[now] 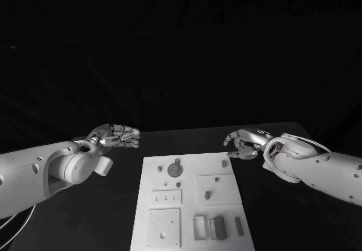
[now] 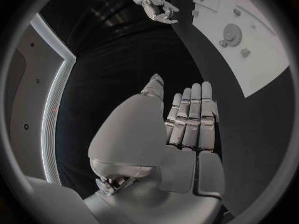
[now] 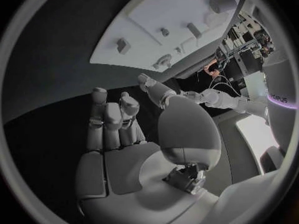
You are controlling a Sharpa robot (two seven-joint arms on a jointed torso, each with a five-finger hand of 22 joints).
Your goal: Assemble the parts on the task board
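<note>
The white task board [image 1: 189,209] lies in the middle of the black table. On it are a round grey part [image 1: 175,170], small pegs [image 1: 207,195] and grey blocks [image 1: 219,227] near the front. My left hand [image 1: 114,137] hovers beyond the board's far left corner and holds nothing. My right hand [image 1: 245,144] hovers just past the far right corner, also holding nothing. In the left wrist view my left hand [image 2: 187,119] has straight fingers, with the board [image 2: 268,64] off to its side. In the right wrist view my right hand [image 3: 118,124] is likewise bare, facing the board [image 3: 149,35].
Bare black table [image 1: 98,219] lies on both sides of the board. The table's far edge [image 1: 218,127] runs just behind the hands. Cables [image 1: 9,225] hang at the near left.
</note>
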